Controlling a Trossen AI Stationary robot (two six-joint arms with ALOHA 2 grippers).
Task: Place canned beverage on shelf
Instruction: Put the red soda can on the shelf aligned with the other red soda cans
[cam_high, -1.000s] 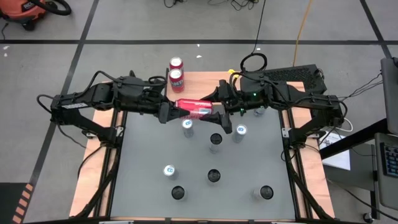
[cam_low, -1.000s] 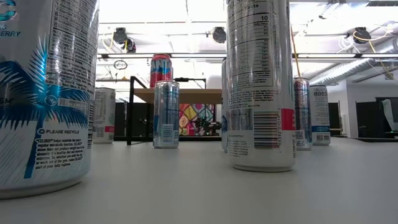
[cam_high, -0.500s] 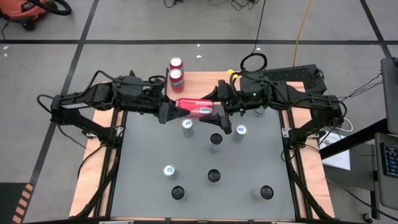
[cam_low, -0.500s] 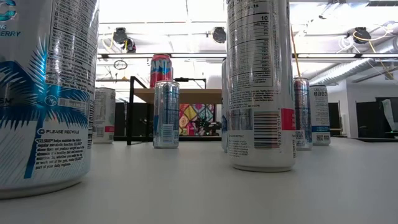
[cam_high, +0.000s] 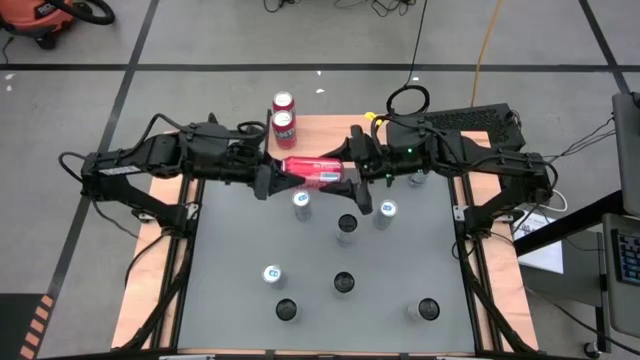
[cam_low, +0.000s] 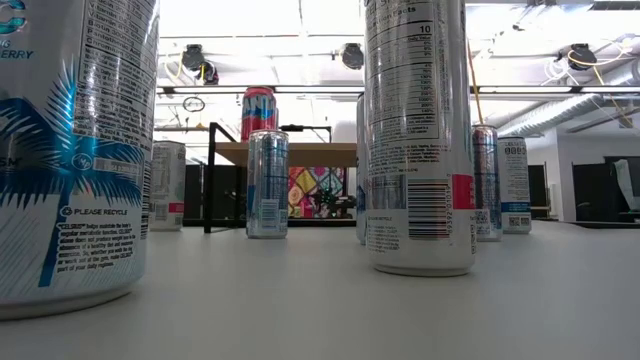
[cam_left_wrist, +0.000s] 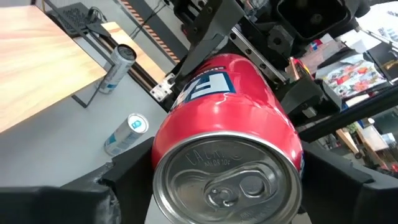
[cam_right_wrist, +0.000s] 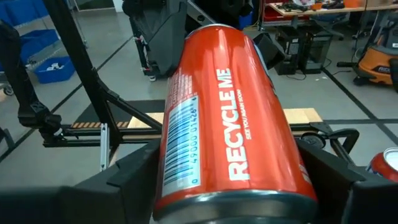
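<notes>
Right now I see the red aluminium drink can (cam_high: 313, 171) lying sideways in the air above the far part of the grey table (cam_high: 230, 260), gripped at both ends. My left gripper (cam_high: 268, 180) clasps the lidded end, its fingers (cam_left_wrist: 118, 177) spread either side of the silver top, and my right gripper (cam_high: 354, 178) grasps the base end, dark fingers (cam_right_wrist: 134, 171) flanking the body printed with a barcode. Just beyond the can sits the light-brown wooden-topped shelf (cam_high: 320, 135) on thin black legs, with two red cans (cam_high: 284, 113) standing upright on its left end. Several slim silver cans (cam_high: 346, 226) stand upright on the table nearer me, under and below the held can.
</notes>
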